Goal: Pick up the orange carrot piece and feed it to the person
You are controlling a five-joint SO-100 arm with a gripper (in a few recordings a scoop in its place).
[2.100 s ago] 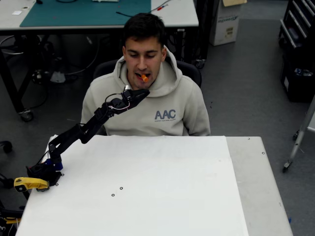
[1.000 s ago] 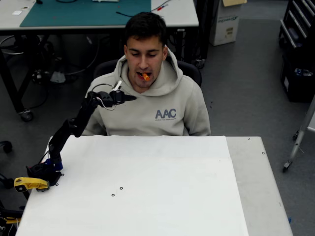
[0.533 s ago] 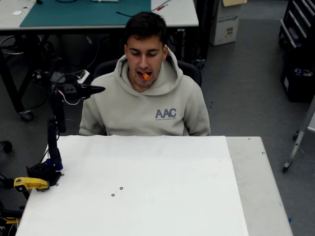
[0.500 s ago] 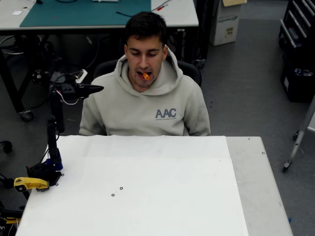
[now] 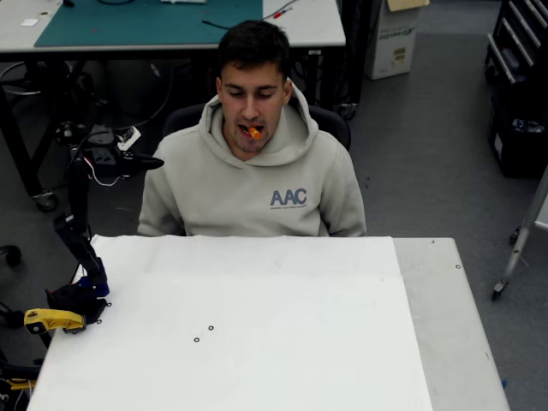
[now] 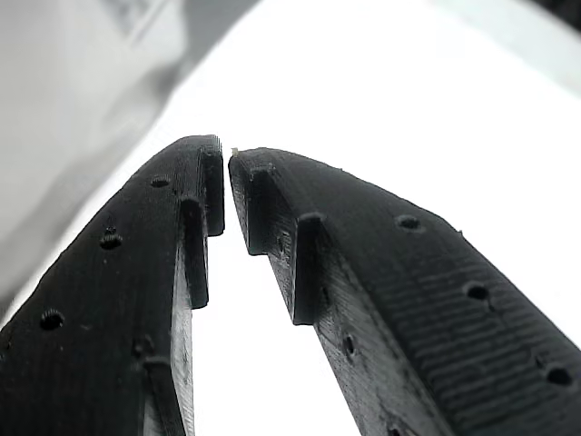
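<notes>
Clearly "AAC" reads on the person [image 5: 257, 171], one orange carrot piece [image 5: 253, 133] in his mouth at upper centre, while the gripper [image 5: 152, 161] at upper left hangs nearly closed, empty.

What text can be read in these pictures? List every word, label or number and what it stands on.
"AAC": on the chest of the person's grey hoodie, overhead view.
A smaller line under "AAC": too small to read.
Print on the cardboard box behind the person: too blurred to read.
Nothing readable in the wrist view, where the claw shows no marking.
</notes>
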